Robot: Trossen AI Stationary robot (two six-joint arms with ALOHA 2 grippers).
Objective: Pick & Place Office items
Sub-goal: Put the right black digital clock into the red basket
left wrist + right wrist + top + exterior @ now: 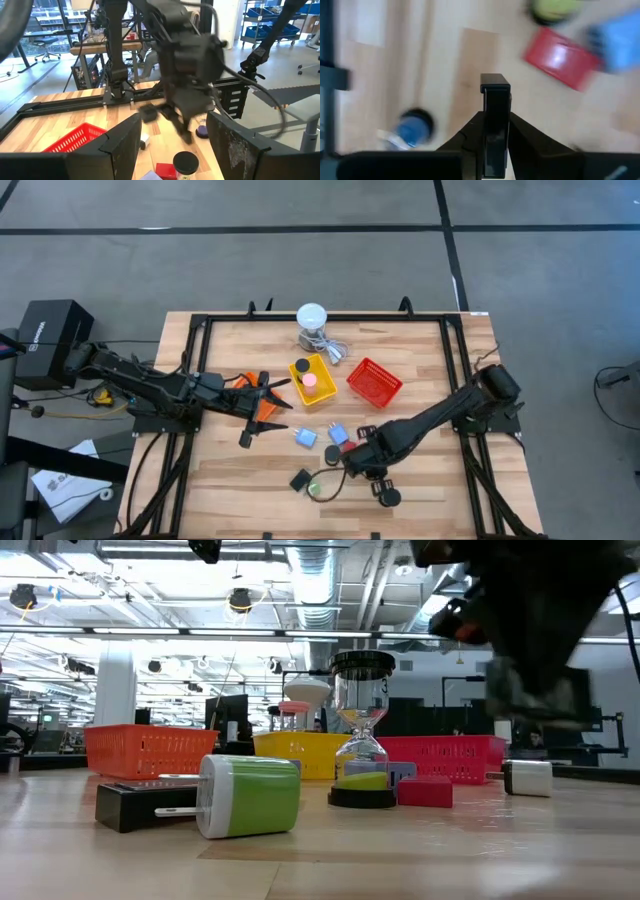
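My right gripper point(352, 458) point(495, 120) hovers over the near middle of the table, shut on a black bar point(495, 97). Below it lie a red block point(560, 55) point(350, 448), light-blue blocks point(305, 437) point(338, 433) and a blue-topped disc point(412, 125). An hourglass point(362, 740) stands on its black base, with a green-and-white piece point(250, 795) and a black block point(145, 805) lying beside it. A black disc and a pink disc point(310, 380) sit in the yellow basket point(325, 392). My left gripper point(265, 405) point(172, 145) waits open at the table's left. My right gripper pinches the black bar between its two fingers point(520, 132). The bar lies along the fingers, and its free end point(495, 82) sticks out past their tips. In the left wrist view the black bar point(147, 112) hangs clear of the table top.
A red basket point(375, 382) and a white round-topped device point(312, 320) with a grey cable stand toward the far edge. Orange mesh point(150, 750) shows at the left gripper. A black disc point(388, 497) lies near the near edge. Bare wood lies at the near left.
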